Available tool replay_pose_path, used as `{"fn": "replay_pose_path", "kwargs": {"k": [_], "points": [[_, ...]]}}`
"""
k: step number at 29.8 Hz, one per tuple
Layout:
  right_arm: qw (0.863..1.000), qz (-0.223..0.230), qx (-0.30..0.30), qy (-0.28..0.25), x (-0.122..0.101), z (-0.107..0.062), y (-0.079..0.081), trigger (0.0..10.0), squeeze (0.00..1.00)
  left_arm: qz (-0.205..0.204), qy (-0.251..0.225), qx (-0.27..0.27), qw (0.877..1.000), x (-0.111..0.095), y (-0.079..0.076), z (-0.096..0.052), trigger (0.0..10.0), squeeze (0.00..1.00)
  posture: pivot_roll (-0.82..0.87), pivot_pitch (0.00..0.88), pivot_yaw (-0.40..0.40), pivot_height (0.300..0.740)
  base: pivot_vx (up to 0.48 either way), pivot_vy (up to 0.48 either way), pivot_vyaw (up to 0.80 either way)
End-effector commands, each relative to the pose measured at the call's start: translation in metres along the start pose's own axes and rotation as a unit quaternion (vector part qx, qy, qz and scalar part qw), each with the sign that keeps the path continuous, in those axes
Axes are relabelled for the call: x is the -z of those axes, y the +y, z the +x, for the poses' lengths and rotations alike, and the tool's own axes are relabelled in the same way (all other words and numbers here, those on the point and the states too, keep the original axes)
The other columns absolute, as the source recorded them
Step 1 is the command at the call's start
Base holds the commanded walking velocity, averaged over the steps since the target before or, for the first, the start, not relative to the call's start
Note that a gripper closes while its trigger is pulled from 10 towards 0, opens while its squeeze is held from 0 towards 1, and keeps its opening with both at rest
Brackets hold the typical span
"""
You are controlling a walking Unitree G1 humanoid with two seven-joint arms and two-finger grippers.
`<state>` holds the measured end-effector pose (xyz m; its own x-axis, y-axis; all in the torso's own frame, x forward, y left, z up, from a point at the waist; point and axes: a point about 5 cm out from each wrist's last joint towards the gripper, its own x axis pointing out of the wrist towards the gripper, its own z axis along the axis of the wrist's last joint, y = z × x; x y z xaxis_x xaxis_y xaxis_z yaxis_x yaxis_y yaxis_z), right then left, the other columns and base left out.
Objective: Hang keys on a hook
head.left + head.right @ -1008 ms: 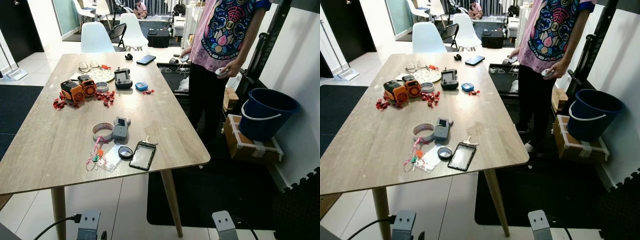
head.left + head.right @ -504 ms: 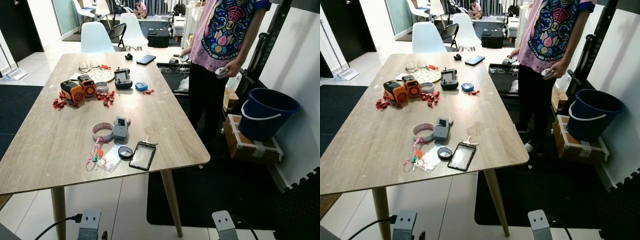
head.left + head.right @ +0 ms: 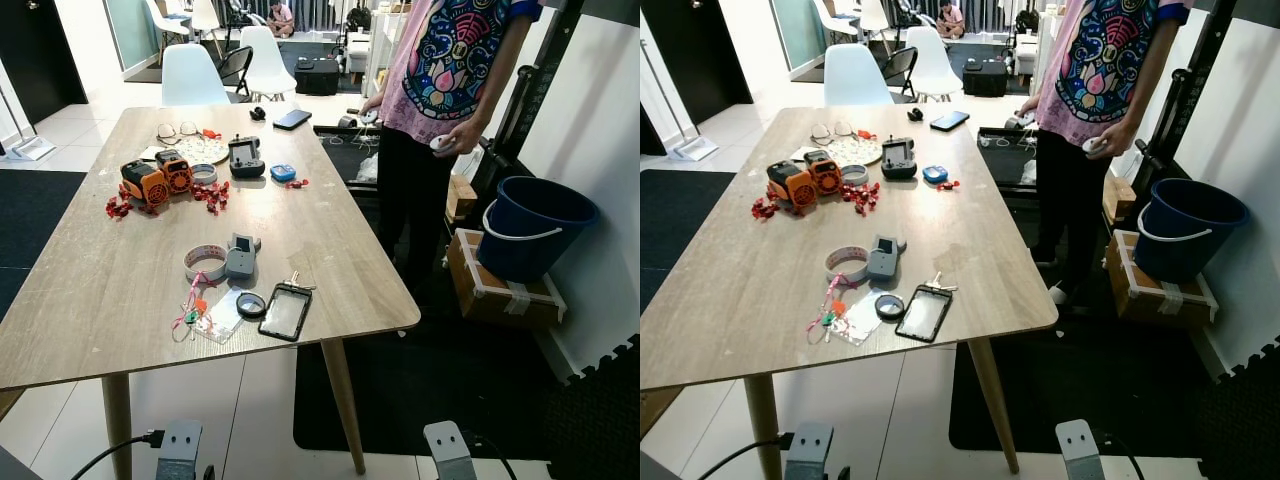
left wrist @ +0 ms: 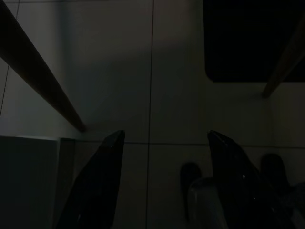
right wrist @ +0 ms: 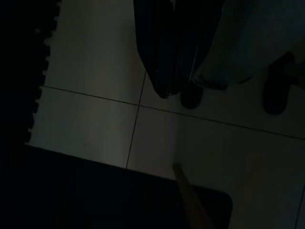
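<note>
A small bunch of silver keys lies on the wooden table near its front right corner, touching the top edge of a black phone. To the left of the phone, a colourful keychain with pink cord rests on a clear card sleeve. Both arms hang idle below the table. In the dark left wrist view my left gripper is open over floor tiles, beside a table leg. My right gripper points at the tiled floor with its fingers shut and nothing between them.
A tape roll, a grey device, orange tools, red clips and glasses lie on the table. A person stands at its far right side. To the right are a blue bucket and a cardboard box. White chairs stand behind.
</note>
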<state>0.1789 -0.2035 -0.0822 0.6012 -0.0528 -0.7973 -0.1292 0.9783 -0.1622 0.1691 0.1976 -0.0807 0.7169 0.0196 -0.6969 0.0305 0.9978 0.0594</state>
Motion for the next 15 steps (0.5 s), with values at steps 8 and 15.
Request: {"fn": "replay_pose_path", "kwargs": {"k": [8, 15], "points": [[1.000, -0.004, -0.001, 0.002, -0.0003, 0.0002, 0.0012, 10.0, 0.00, 0.004, 0.014, 0.003, 1.000, 0.0059, 0.0006, -0.0019, 10.0, 0.00, 0.02, 0.000, -0.021, 0.740, 0.000, 0.000, 0.00], [1.000, -0.004, -0.001, -0.001, -0.0022, 0.0006, 0.0012, 10.0, 0.00, 0.004, 0.017, 0.002, 1.000, 0.0061, 0.0019, -0.0018, 10.0, 0.00, 0.02, 0.000, -0.020, 0.740, 0.000, 0.000, 0.00]]}}
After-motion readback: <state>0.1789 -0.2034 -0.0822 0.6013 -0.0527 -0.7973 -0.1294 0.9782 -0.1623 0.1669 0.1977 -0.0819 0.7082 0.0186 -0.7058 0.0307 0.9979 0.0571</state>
